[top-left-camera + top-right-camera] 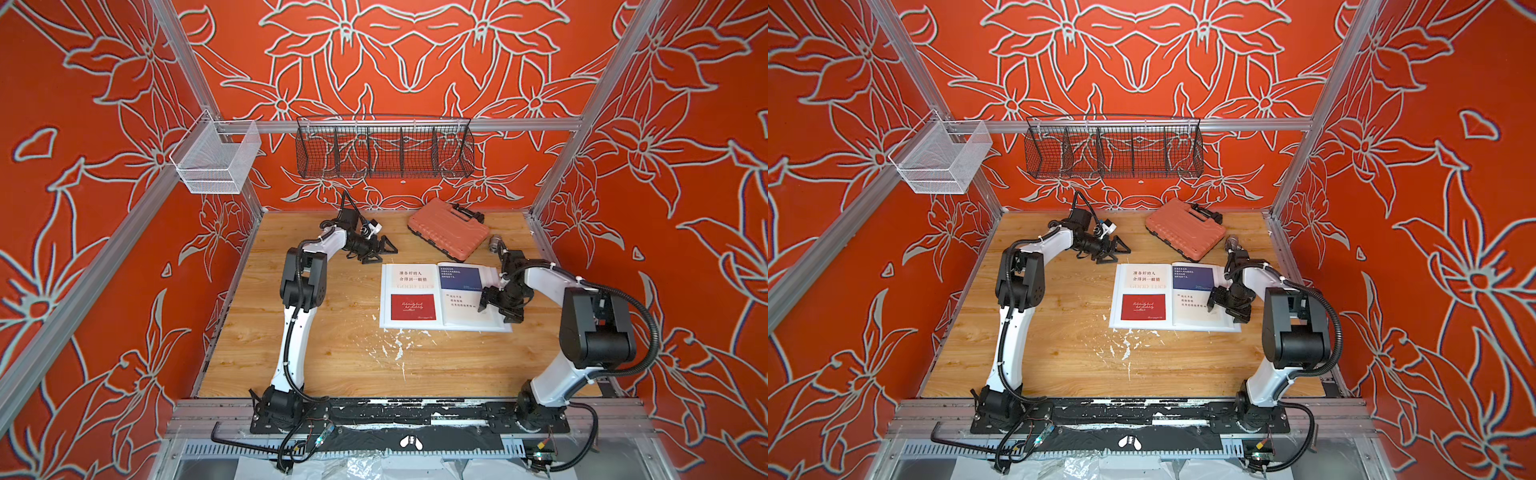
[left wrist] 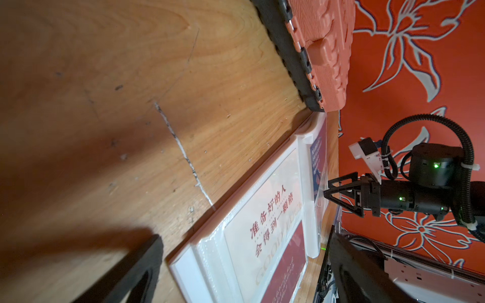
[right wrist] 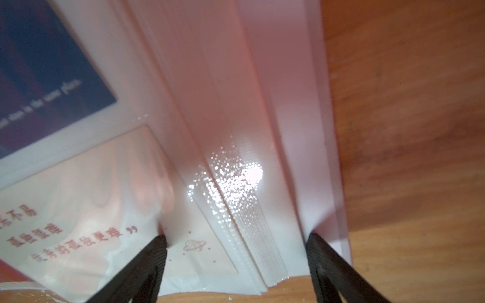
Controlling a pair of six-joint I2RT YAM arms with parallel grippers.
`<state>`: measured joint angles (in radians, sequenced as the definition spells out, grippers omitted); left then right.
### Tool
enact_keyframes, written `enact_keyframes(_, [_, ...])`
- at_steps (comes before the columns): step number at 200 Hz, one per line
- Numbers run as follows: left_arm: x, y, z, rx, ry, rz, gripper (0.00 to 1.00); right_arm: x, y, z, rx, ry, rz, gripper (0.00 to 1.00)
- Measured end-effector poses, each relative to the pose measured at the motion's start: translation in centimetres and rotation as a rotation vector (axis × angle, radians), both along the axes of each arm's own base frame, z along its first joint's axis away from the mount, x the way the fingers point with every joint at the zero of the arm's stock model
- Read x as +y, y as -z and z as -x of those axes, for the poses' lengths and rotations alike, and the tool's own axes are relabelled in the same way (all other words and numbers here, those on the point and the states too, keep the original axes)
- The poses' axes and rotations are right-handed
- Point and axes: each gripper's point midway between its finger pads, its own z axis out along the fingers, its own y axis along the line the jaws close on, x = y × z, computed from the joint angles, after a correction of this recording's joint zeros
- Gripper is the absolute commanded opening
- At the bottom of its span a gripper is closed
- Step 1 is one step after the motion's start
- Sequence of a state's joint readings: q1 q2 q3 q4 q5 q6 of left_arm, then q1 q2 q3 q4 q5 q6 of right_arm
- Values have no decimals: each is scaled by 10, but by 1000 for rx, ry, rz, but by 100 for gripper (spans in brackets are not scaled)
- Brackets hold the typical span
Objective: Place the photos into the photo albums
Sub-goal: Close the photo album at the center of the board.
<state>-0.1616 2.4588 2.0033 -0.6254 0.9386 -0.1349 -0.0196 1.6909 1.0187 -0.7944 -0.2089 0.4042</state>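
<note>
The photo album (image 1: 415,326) lies open on the wooden table, seen in both top views. Its sleeves hold four photos: a white card with Chinese text (image 1: 412,276), a dark red one (image 1: 412,307), a navy one (image 1: 460,277) and another white one (image 1: 461,305). My right gripper (image 1: 497,312) is open over the right page's near outer corner. In the right wrist view its fingertips (image 3: 160,246) straddle the page stack (image 3: 236,131), at or just above the surface. My left gripper (image 1: 384,254) is open and empty, low over the table beyond the album's far left corner.
An orange ribbed case (image 1: 449,230) lies at the back, close to the album's far edge. A small metal object (image 1: 495,243) sits beside it. A black wire basket (image 1: 384,151) and a white mesh basket (image 1: 216,160) hang on the frame. White flecks (image 1: 397,347) mark the table.
</note>
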Motion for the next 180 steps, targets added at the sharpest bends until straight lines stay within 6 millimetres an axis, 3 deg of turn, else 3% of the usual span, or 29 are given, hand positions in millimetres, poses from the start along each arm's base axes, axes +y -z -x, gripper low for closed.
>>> enact_keyframes(180, [3, 1, 29, 88, 65, 95, 97, 0, 0, -1, -1, -2, -1, 87])
